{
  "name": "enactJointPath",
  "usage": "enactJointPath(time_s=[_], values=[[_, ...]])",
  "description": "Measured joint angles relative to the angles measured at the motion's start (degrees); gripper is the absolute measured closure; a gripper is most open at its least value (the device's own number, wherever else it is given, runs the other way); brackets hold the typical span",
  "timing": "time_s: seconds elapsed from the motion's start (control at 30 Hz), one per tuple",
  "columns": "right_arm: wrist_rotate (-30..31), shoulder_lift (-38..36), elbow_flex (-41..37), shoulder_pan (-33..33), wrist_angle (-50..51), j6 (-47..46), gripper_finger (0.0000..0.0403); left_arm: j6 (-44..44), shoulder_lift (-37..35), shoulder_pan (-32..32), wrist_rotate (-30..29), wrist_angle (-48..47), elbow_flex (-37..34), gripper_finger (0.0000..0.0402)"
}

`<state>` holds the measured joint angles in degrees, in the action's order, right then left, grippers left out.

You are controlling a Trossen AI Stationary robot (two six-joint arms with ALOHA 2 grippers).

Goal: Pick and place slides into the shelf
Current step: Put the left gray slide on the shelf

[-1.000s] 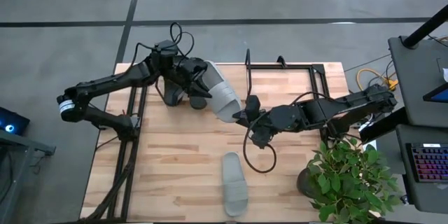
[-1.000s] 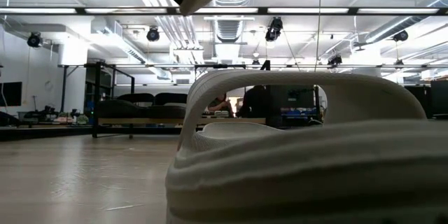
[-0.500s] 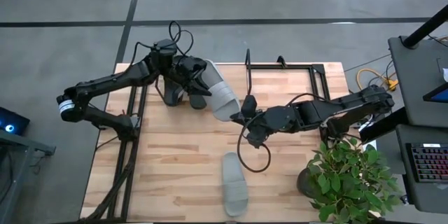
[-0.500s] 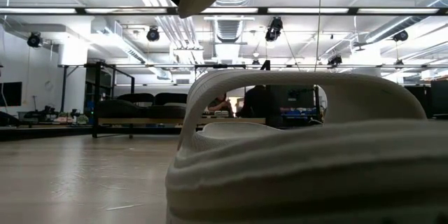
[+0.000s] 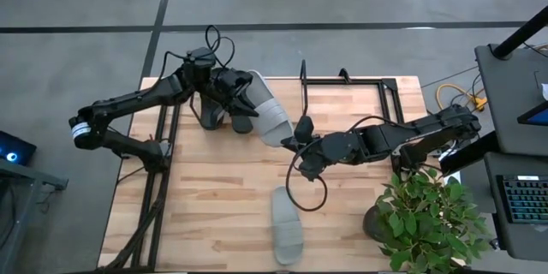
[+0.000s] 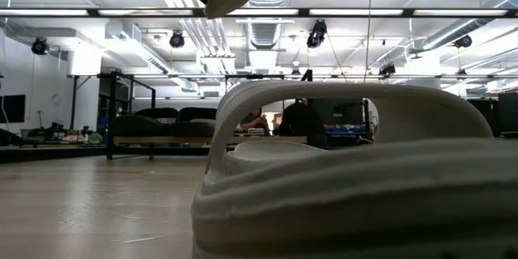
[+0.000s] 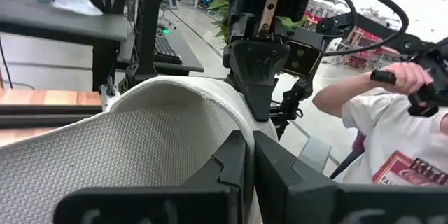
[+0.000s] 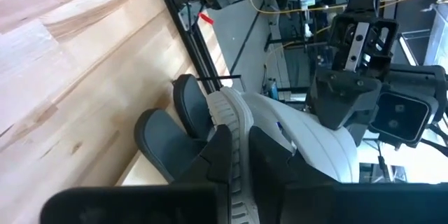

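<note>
High view: one light grey slide (image 5: 288,227) lies flat at the table's 6 o'clock. A second grey slide (image 5: 267,113) hangs above centre, left gripper (image 5: 242,103) and right gripper (image 5: 291,140) both clamped on its edges. It looks light, flexible foam; grip the rim. Two black slides (image 5: 210,113) stand at 11 o'clock on the shelf (image 5: 390,98).

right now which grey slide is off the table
The grey slide held up between the left gripper and right gripper; the other grey slide lies flat on the table near its front edge.
</note>
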<state>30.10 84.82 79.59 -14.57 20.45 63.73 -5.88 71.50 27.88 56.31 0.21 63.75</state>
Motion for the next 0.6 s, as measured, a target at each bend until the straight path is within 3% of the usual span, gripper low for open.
enactJointPath(time_s=[0.2,0.43,0.6], values=[[0.7,0.0,0.0,0.1,-0.2,-0.8,0.0385,2.2,0.0,0.3,-1.2,2.3,0.0,0.0399],[3.3,0.0,0.0,1.1,-1.8,-3.7,0.0389,5.0,-0.1,2.5,-10.5,2.6,-0.2,0.0372],[4.6,0.1,0.0,1.9,-2.4,-3.7,0.0389,5.4,-0.1,3.1,-12.4,2.7,-0.2,0.0349]])
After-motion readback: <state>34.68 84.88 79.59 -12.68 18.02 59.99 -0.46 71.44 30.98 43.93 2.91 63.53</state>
